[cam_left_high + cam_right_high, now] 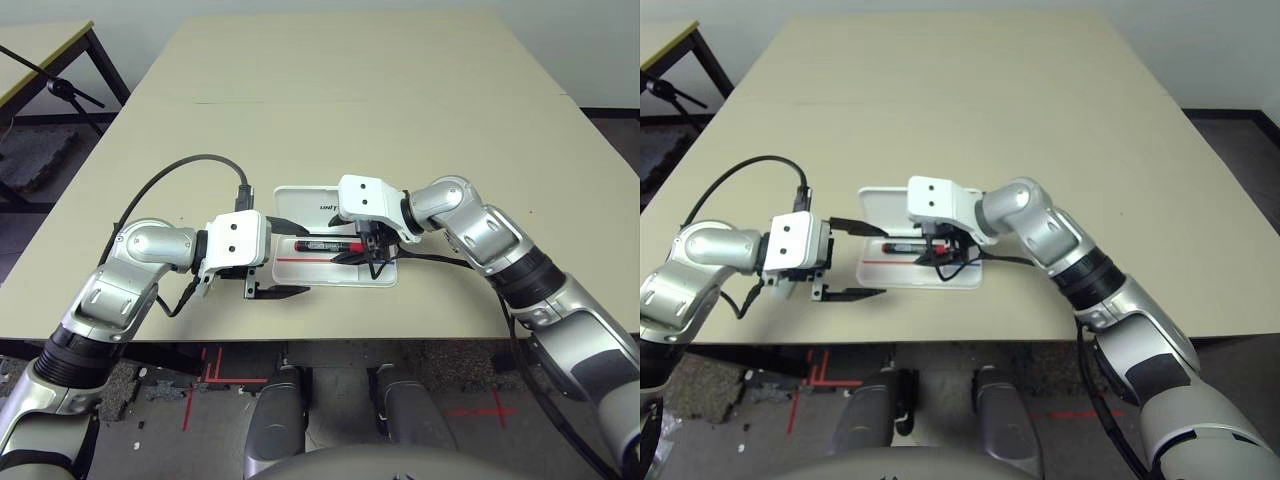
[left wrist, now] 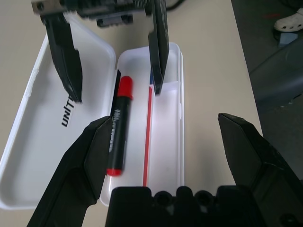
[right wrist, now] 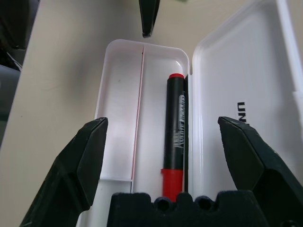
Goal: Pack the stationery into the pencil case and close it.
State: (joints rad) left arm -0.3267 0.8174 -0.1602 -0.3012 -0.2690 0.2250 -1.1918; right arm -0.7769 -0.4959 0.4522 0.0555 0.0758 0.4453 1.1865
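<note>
The white pencil case (image 1: 330,273) lies open near the table's front edge, its lid (image 3: 246,71) folded flat on the far side with dark lettering showing. Of the stationery, a red marker (image 1: 328,245) with a black barrel lies in the tray (image 2: 165,142), along the hinge side, beside a thin red line. My right gripper (image 1: 368,262) hangs open just over the tray, its fingers spread either side of the marker (image 3: 174,137) and holding nothing. My left gripper (image 1: 305,260) stands open at the case's left end, the fingers straddling the tray's width without touching it.
A black cable (image 1: 190,165) loops over the table from my left wrist. The broad beige table (image 1: 350,90) stretches away behind the case. A second table (image 1: 40,45) and a black stand are at the far left, off this table.
</note>
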